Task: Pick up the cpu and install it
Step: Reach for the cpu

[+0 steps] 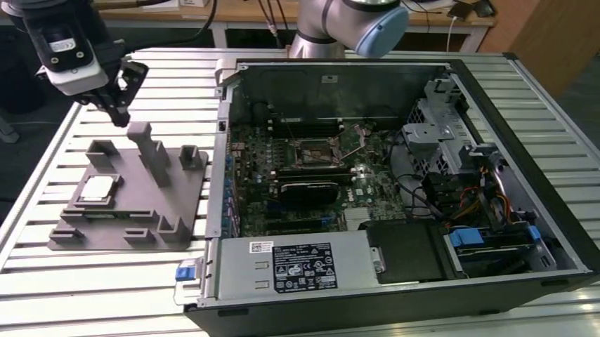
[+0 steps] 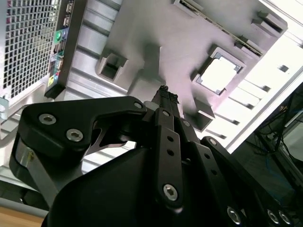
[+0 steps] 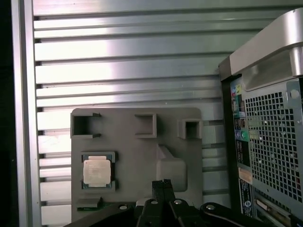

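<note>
Exterior view: a slatted metal surface (image 1: 168, 63) carries a grey fixture plate (image 1: 126, 210) at the exterior view's left and an open computer case (image 1: 328, 88) at its right. The cpu (image 1: 98, 191) lies flat in a square recess of the plate, silvery top facing up. It is square, so no side is longer, and its edges run parallel to the recess walls. The arm's black fingers (image 1: 119, 112) hang above the far end of the plate, pointing down, pressed together and holding nothing, well apart from the cpu. Inside the case, the board's socket (image 1: 314, 151) sits near the middle. Second wrist view: the closed fingers (image 2: 164, 97) point toward the plate (image 2: 142, 28), with the cpu (image 2: 218, 74) off to one side in its recess. First wrist view: the cpu (image 3: 97, 170) rests level in its recess, the fingers (image 3: 158, 189) are shut near the plate's (image 3: 137, 161) raised block, and the case's (image 3: 274, 142) perforated back panel stands beside the plate.
</note>
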Controlling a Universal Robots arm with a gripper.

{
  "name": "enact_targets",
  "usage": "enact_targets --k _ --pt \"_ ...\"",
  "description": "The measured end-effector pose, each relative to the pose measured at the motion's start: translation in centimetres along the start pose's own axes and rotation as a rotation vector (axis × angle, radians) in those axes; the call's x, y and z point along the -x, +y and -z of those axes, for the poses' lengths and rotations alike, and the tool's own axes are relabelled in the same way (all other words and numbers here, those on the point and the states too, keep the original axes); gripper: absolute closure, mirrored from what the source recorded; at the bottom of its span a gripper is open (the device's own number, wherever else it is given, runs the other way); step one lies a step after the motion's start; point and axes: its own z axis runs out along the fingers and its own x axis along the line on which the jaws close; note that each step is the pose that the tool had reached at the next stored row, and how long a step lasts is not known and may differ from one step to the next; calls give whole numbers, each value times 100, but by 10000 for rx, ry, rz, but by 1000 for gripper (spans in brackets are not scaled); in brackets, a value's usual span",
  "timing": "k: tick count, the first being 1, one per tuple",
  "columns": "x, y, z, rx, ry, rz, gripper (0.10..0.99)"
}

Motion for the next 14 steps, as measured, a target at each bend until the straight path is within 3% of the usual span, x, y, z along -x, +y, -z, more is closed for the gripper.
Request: enact_targets --k 14 --pt "-308 -29 -119 0 0 0 980"
